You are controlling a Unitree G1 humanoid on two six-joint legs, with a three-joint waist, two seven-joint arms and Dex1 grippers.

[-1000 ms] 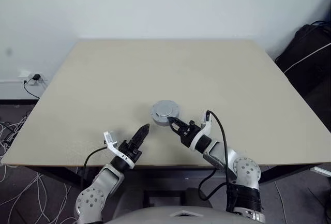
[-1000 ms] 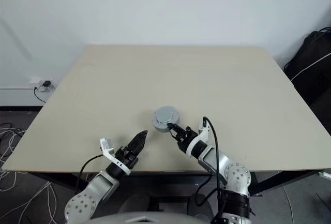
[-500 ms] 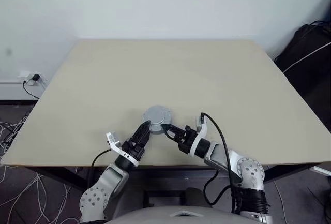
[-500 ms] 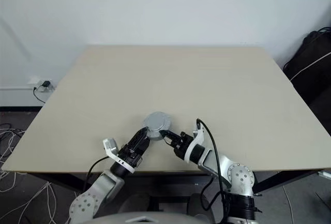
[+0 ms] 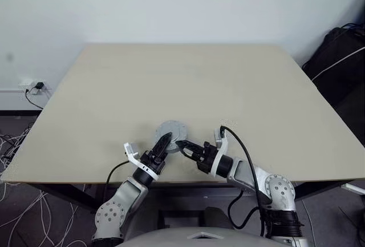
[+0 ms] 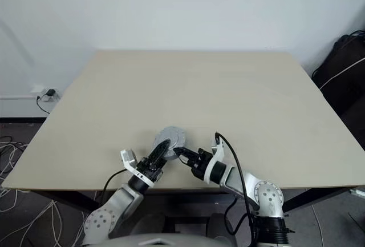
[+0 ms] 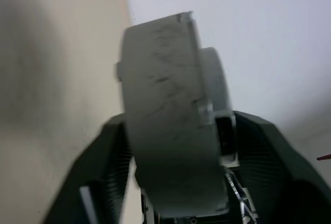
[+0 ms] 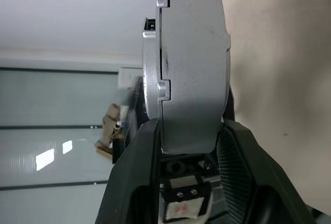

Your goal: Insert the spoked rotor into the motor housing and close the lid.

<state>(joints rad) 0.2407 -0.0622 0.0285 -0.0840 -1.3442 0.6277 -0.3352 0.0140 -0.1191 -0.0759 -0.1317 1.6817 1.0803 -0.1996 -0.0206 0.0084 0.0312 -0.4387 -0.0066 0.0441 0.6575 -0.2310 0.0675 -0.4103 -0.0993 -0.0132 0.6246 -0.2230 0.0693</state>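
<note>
Both grippers are at the same grey disc [image 5: 171, 131] near the front edge of the table [image 5: 188, 81]: the right gripper [image 5: 181, 146] has its jaws clamped across the disc's thickness, and the left gripper [image 5: 164, 140] is closing its jaws round the disc from the other side, with the ribbed pads not yet pressed against both faces in the left wrist view. From the side the disc looks like two stacked halves with a seam, so I take it for the motor housing with the lid on, though I can't see any windings or a rotor, and can't tell whether the lid is fully seated. The risk I see is the two arms working against each other: if one pulls or twists while the other grips, the halves could skew, jam or pop apart. If one lets go early, the disc could slip and roll off the near edge, which is close. The tabletop is plain beige and flat. Behind it is a white wall; cables [image 5: 14, 144] trail on the floor to the left and a black bag [image 5: 339, 53] sits to the right.
</note>
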